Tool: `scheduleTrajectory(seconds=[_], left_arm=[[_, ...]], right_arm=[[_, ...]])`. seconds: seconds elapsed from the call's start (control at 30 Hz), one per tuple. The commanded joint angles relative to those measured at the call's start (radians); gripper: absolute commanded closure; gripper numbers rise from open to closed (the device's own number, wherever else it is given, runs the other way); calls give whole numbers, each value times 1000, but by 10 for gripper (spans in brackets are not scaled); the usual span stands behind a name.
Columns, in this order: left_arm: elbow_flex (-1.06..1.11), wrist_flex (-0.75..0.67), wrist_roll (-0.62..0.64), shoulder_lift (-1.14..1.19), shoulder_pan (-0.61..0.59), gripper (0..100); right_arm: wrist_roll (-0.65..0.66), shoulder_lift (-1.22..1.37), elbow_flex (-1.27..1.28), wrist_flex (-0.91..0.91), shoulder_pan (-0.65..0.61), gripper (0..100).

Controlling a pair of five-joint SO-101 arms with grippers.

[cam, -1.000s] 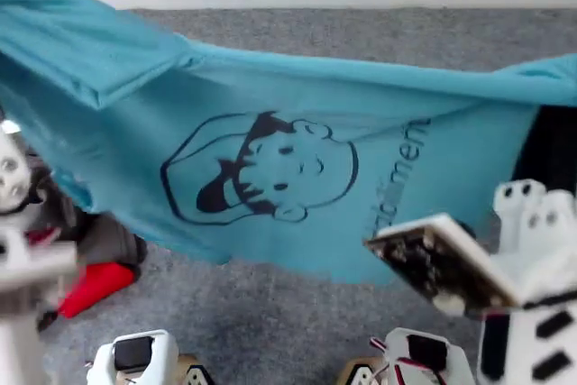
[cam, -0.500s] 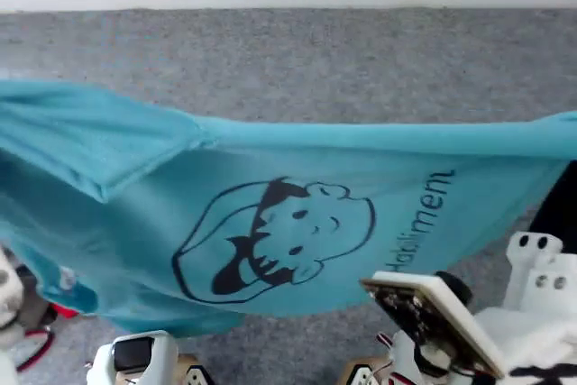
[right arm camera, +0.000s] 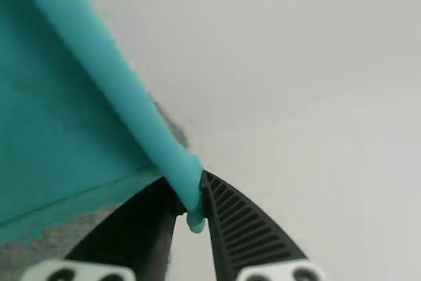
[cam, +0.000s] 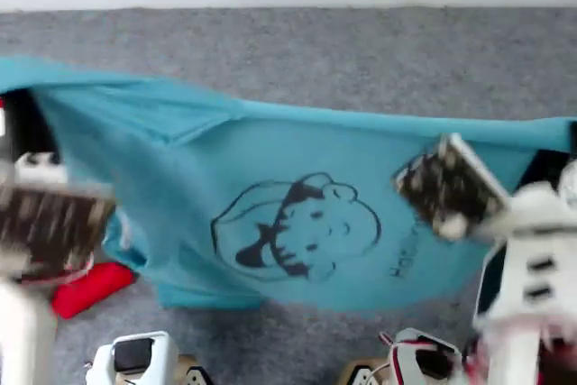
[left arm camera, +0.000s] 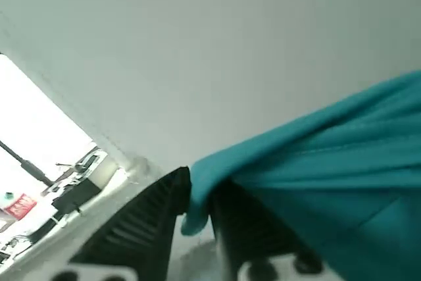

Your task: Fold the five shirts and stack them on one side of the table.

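Observation:
A teal shirt with a dark cartoon face print hangs stretched in the air between the two arms, above the grey table. My left gripper is shut on one bunched edge of the teal shirt. My right gripper is shut on another edge of the teal shirt, which runs as a taut band away from the fingers. In the high view the left arm stands at the left and the right arm at the right, both raised in front of the cloth.
A red garment lies on the grey table at the lower left, partly under the hanging shirt. The arm bases sit at the near edge. The far half of the table is bare carpet-like surface.
The shirt has shifted to the right and lower. Both arms have come down in front of it, and the red garment shows again at the lower left.

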Motion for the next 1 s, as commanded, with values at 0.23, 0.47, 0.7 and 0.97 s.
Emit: scheduleTrajectory(seconds=[0.23,0.47,0.7,0.97], left_arm=[[605,-555,-6,61,118,985],[610,-832,-8,361,120,985],[398,-933,-8,660,132,985],[8,-934,-8,961,167,985]], right_arm=[[11,35,706,-587,-117,991],[11,88,1007,-1086,-191,991],[11,332,954,-1411,-194,991],[11,633,694,-1521,-194,991]])
